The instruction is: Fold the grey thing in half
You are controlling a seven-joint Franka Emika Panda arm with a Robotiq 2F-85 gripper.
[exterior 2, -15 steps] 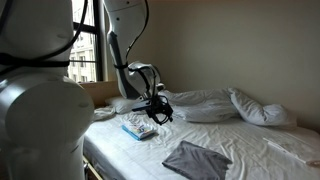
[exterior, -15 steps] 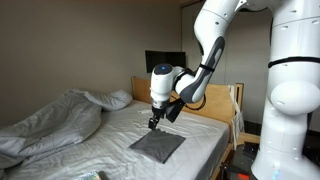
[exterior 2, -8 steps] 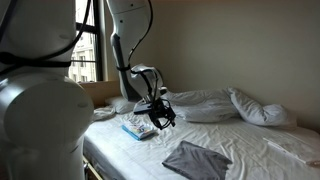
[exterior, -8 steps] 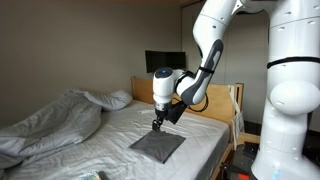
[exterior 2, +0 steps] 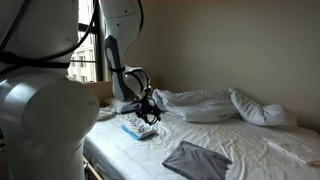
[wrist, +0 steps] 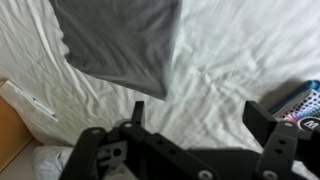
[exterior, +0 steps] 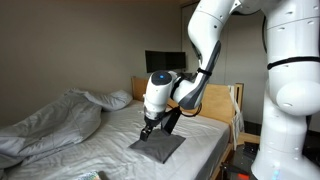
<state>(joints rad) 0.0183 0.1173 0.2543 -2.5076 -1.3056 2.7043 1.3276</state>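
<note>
The gripper (exterior: 147, 127) hung low over the bed with its jaws spread wide and nothing between them. In the wrist view the two dark fingers (wrist: 136, 110) stood well apart, with only bare white sheet (wrist: 230, 50) showing in the gap. The cloth (exterior: 160, 147), dark grey and rectangular, lay flat and unfolded on the sheet near the bed's side edge, well apart from the pillow end. In the wrist view the cloth (wrist: 120, 45) filled the upper left, just ahead of the fingers and not touched by them. In an exterior view the gripper stood close above one corner of the cloth. In an exterior view taken from another place, the gripper (exterior 2: 150, 110) appeared apart from the cloth (exterior 2: 197, 160). There it hovered by a small colourful book (exterior 2: 140, 130) that lay on the sheet nearer the bed's other side. That book (wrist: 303, 100) also showed at the right edge of the wrist view. A rumpled light grey blanket (exterior: 50, 120) was heaped along the far side of the bed. A wooden headboard (exterior: 218, 103) stood behind the arm.
</note>
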